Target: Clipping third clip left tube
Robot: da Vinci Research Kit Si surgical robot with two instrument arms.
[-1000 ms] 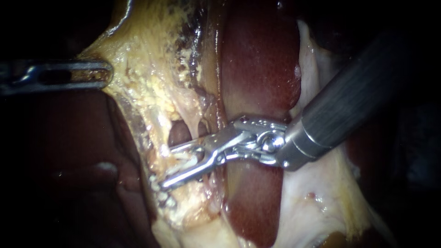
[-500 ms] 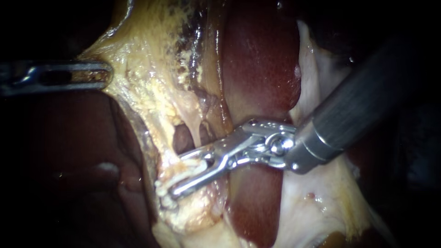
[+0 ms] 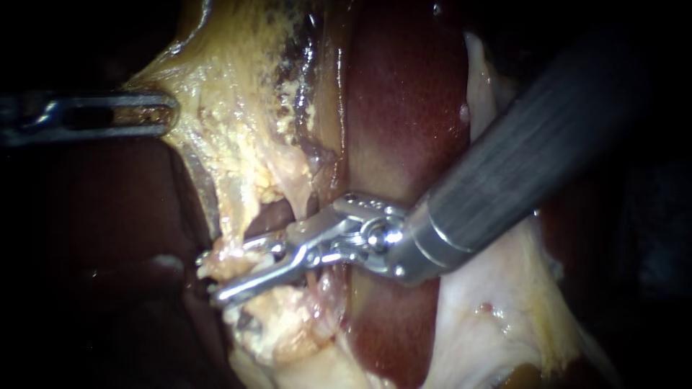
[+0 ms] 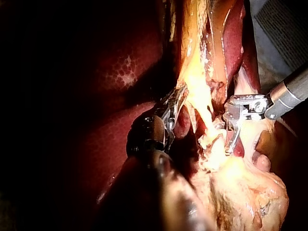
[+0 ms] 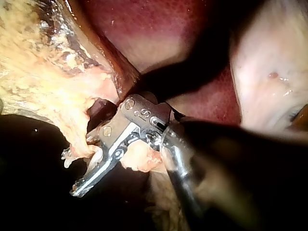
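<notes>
Sliding leftward over the last second, the right instrument [image 3: 216, 274] now has its hand narrowly open astride the left tube [image 3: 229, 229], seemingly deep enough for clipping. The left instrument [image 3: 162, 115] grips the pale tissue [image 3: 216, 144], holding it taut. Fatty tissue hides whether a clip sits between the tips, and any clips already placed.

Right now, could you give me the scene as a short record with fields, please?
left instrument: enters from the left; end effector shut on the pale tissue, which looks drawn toward it
right instrument: enters from the upper right; end effector open, one jaw on each side of a pale strand
pale strand: hangs from the pale tissue, beside the liver
task state: jaws not yet closed on the strand
</notes>
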